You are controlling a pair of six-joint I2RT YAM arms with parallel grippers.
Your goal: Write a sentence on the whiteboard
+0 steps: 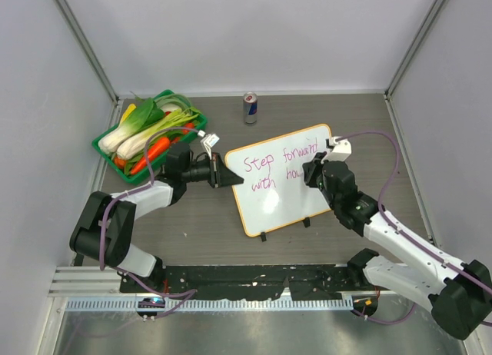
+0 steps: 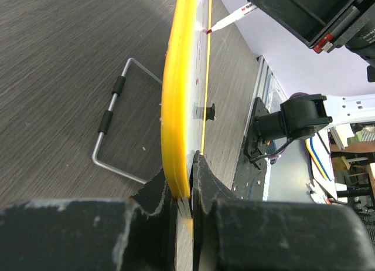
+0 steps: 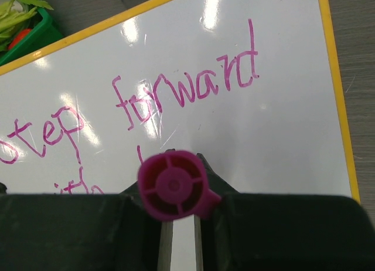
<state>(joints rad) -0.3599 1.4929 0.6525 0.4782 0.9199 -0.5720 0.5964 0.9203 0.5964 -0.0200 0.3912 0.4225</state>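
While your left end effector [image 1: 217,173] is clamping the left edge of the flat white rectangular whiteboard with the thin orange-yellow rim [image 1: 278,207], the board is sitting mid-bench between the two arms, with its two black clips toward the near side. Your right end effector [image 1: 313,172] is gripping a pink-capped white marker pen [image 2: 234,16], its fingers closed on the barrel. The left wrist view is showing the tip touching the board face.

The pink handwritten sentence [image 3: 187,95] is running in two lines. The top one is reading "Step forward". The lower one is reading "with" and then what looks like "ho", partly hidden behind the pen. Judging from that, you are working through the last word, with its ending left to write.

The marker's barrel is carrying small red print, too small to read. At the far side of the dark wood-grain bench [image 1: 192,240], the slim blue-and-silver drink can [image 1: 250,107] is showing no legible label either.
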